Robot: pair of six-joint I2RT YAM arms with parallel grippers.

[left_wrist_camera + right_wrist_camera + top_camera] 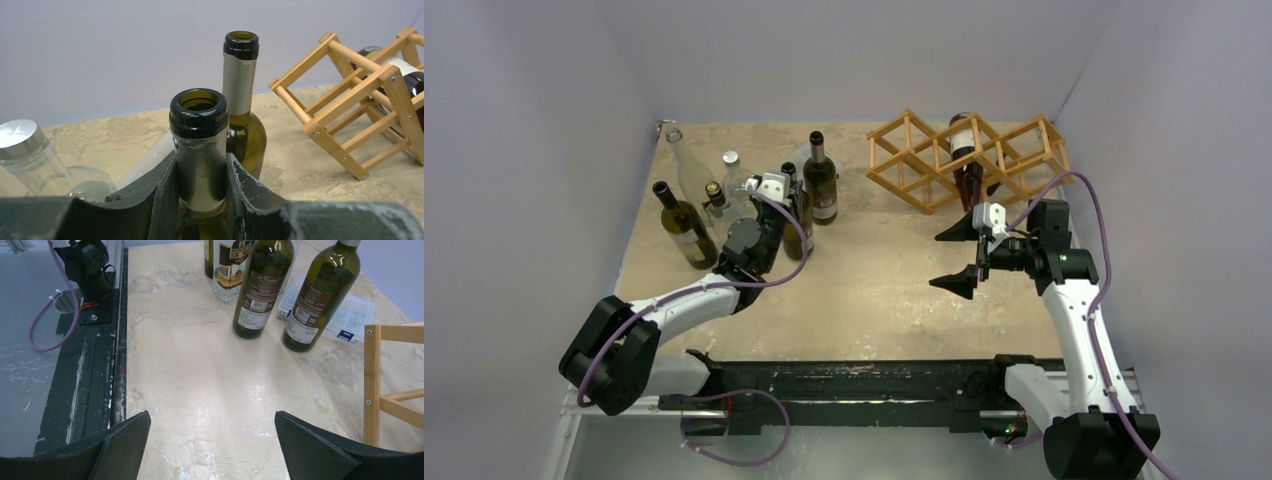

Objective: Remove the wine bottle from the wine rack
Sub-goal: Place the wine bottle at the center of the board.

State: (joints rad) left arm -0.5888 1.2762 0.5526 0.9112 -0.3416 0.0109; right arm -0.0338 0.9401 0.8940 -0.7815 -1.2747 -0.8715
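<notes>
The wine rack (924,160), a lattice of light wooden rods, stands at the back right and also shows in the left wrist view (345,107) and the right wrist view (372,385). A dark wine bottle (965,150) with a white label lies in a middle cell, neck pointing down toward the front; part of it shows as wine bottle (412,80). My right gripper (954,258) hangs wide open just in front of the rack, and in its own view this gripper (212,420) has only table between its fingers. My left gripper (201,165) is shut on the neck of an upright green bottle (199,112) at the table's left-centre.
Several other bottles stand at the back left: a green one (820,180), a dark one (684,225) and clear ones (689,165). A clear plastic compartment box (350,315) lies behind them. Grey walls close in on three sides.
</notes>
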